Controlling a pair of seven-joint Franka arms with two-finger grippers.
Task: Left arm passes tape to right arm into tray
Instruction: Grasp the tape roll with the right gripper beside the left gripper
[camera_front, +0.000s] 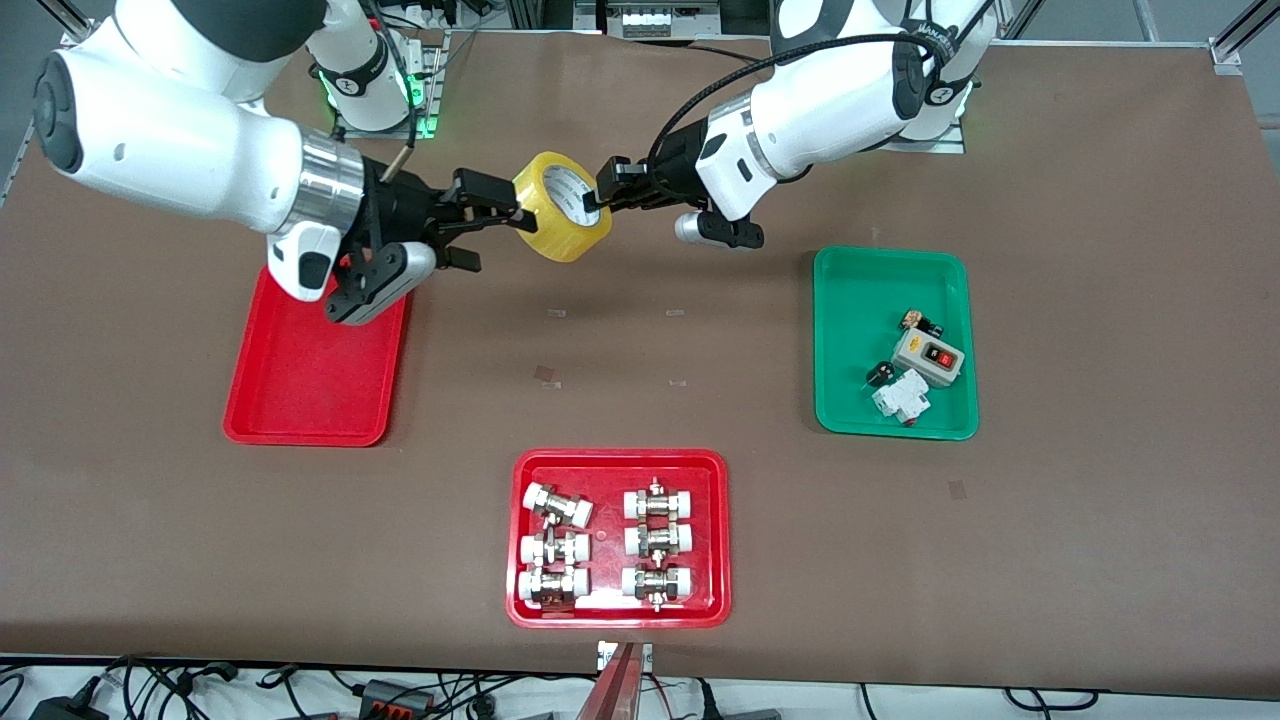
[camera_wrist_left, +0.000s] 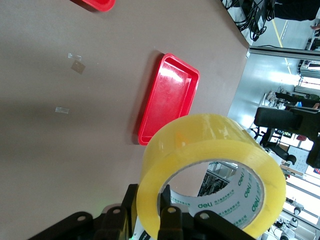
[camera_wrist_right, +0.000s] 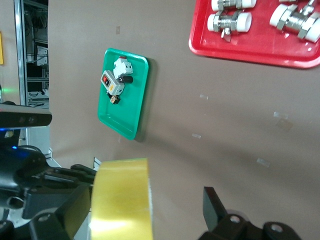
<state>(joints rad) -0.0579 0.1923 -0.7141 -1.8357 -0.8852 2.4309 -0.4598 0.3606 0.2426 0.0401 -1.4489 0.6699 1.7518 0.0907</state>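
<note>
The yellow tape (camera_front: 560, 215) is up in the air over bare table, between the two grippers. My left gripper (camera_front: 603, 195) is shut on the roll's wall, one finger inside the core and one outside; in the left wrist view the tape (camera_wrist_left: 200, 145) fills the space in front of that gripper (camera_wrist_left: 148, 200). My right gripper (camera_front: 495, 232) is open, its jaws around the edge of the roll farthest from the left gripper. In the right wrist view the tape (camera_wrist_right: 122, 200) sits between the spread fingers of that gripper (camera_wrist_right: 145, 197), close to one finger. The plain red tray (camera_front: 310, 385) lies under the right arm's wrist and also shows in the left wrist view (camera_wrist_left: 170, 95).
A green tray (camera_front: 850, 290) with small electrical parts lies toward the left arm's end and shows in the right wrist view (camera_wrist_right: 112, 117). A red tray of white-capped metal fittings (camera_front: 615, 465) lies nearest the front camera and shows in the right wrist view (camera_wrist_right: 250, 47).
</note>
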